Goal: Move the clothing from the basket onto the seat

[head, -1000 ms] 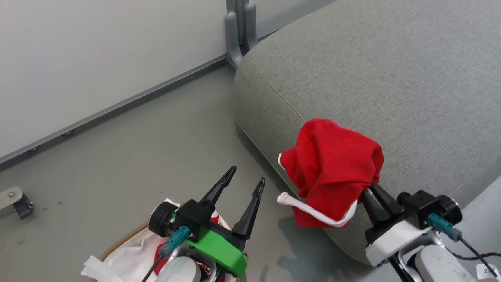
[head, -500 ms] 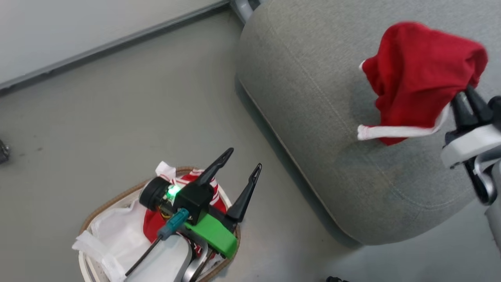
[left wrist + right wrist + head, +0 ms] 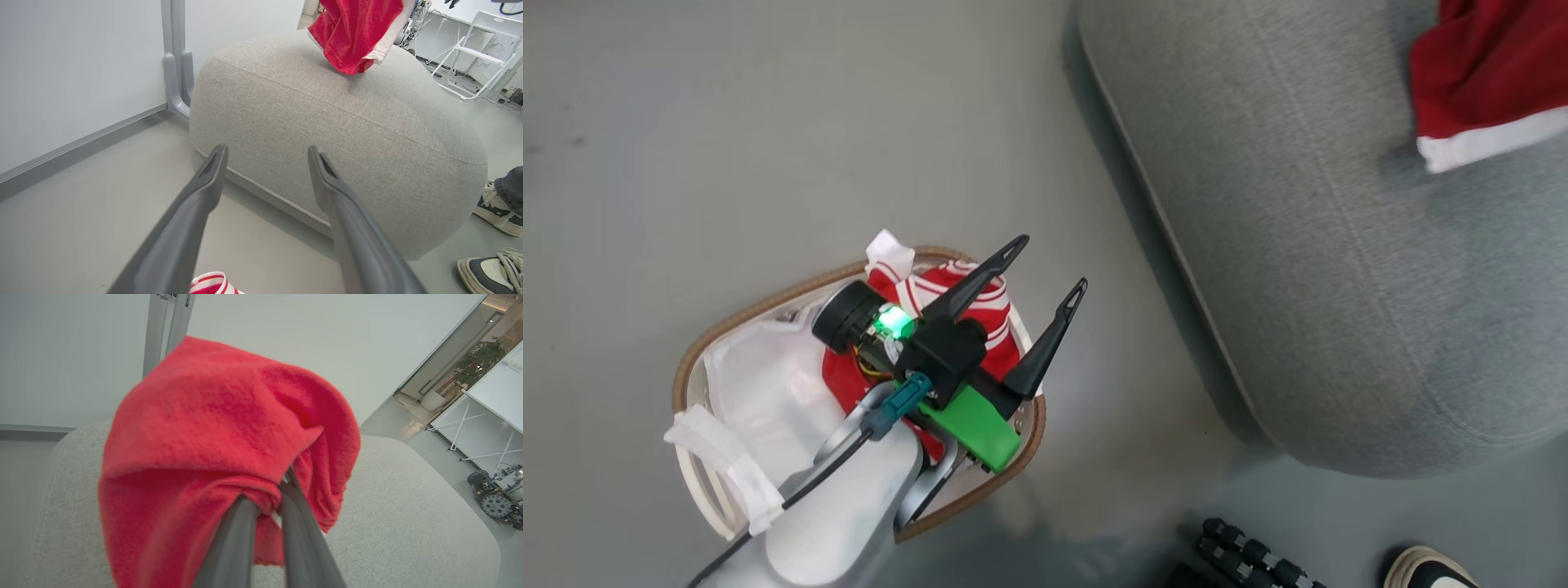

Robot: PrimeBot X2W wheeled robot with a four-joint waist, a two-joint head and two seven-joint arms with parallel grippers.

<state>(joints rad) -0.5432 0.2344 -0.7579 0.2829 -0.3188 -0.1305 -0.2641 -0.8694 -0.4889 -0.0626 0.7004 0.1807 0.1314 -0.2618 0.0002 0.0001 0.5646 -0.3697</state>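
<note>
- The right gripper [image 3: 284, 484] is pinched tight on a fold of the plain red garment [image 3: 204, 428], which hangs bunched over the top of the seat [image 3: 347, 122]. Whether its lowest hem already touches the cushion is hard to call.
- The left gripper [image 3: 1049, 263] has its fingers spread wide with nothing in them. It hovers over the basket [image 3: 768, 300], where the striped garment [image 3: 931, 282] lies on the white liner [image 3: 743, 367].
- To do this step right, the robot should probably bring the bundle lower and further in from the rounded edge before letting go. Otherwise the white-trimmed hem could drag the whole thing off onto the floor.
- It's best to open the fingers fully and pull straight back, since the knit looks like it could snag on the tips.
- Compared with a second ago, the head camera has tipped down, so most of that shift is just the view. Still, the red garment was hanging off the seat's front edge then and is now over the top. The left gripper is as open as before.
</note>
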